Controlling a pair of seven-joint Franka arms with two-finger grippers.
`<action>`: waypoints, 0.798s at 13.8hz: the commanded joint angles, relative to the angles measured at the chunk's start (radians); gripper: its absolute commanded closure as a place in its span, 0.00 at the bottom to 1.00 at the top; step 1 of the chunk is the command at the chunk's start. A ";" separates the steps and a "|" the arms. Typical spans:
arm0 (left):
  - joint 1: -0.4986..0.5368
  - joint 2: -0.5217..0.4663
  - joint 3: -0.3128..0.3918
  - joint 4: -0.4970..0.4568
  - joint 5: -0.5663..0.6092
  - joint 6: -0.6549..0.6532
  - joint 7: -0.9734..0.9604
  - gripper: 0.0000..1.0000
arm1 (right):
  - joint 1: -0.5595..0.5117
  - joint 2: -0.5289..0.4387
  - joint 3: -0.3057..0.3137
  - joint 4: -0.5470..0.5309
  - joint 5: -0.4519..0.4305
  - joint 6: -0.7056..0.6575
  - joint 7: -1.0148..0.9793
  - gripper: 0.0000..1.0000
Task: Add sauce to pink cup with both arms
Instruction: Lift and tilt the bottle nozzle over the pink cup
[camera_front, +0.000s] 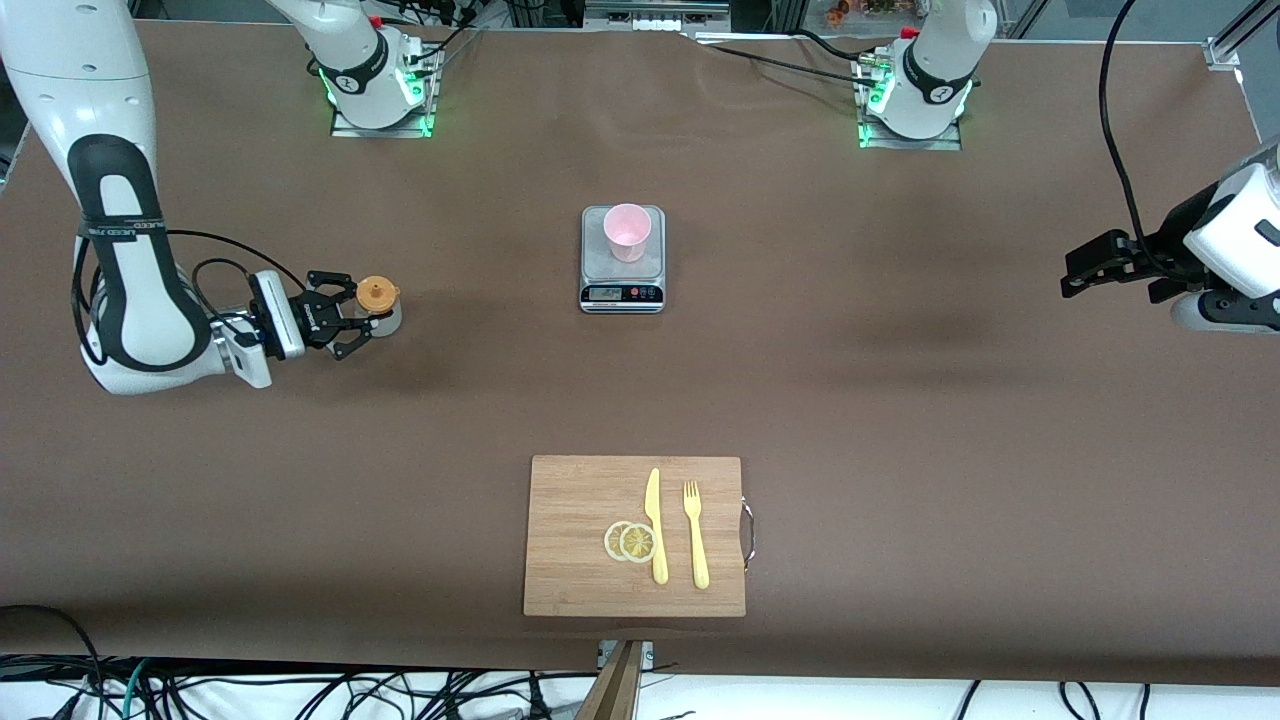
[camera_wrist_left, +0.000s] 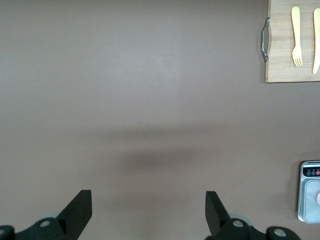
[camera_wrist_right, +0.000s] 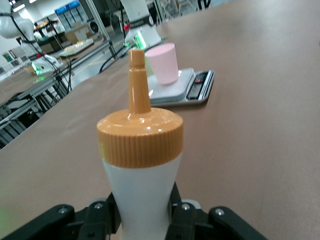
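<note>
The sauce bottle (camera_front: 379, 305), whitish with an orange nozzle cap, stands upright near the right arm's end of the table. My right gripper (camera_front: 362, 318) is shut on its body; the right wrist view shows the fingers (camera_wrist_right: 105, 212) pressed against both sides of the bottle (camera_wrist_right: 142, 170). The pink cup (camera_front: 627, 232) stands upright on a small kitchen scale (camera_front: 622, 292) at mid-table, and it also shows in the right wrist view (camera_wrist_right: 162, 62). My left gripper (camera_front: 1075, 275) waits open and empty over bare table at the left arm's end, its fingers (camera_wrist_left: 80, 205) wide apart.
A wooden cutting board (camera_front: 570, 540) lies nearer the front camera than the scale, with two lemon slices (camera_front: 630, 541), a yellow knife (camera_front: 655, 525) and a yellow fork (camera_front: 696, 535) on it. The board's metal handle (camera_wrist_left: 265, 39) and the scale's edge (camera_wrist_left: 311, 192) show in the left wrist view.
</note>
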 joint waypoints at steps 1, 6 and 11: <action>-0.002 0.007 0.006 0.022 -0.026 -0.019 0.019 0.00 | 0.058 -0.103 -0.005 -0.020 -0.083 0.047 0.125 0.89; -0.002 0.007 0.006 0.022 -0.026 -0.019 0.019 0.00 | 0.175 -0.198 -0.002 0.000 -0.218 0.087 0.316 0.89; -0.002 0.007 0.006 0.022 -0.026 -0.019 0.019 0.00 | 0.272 -0.209 0.045 0.040 -0.353 0.116 0.458 0.89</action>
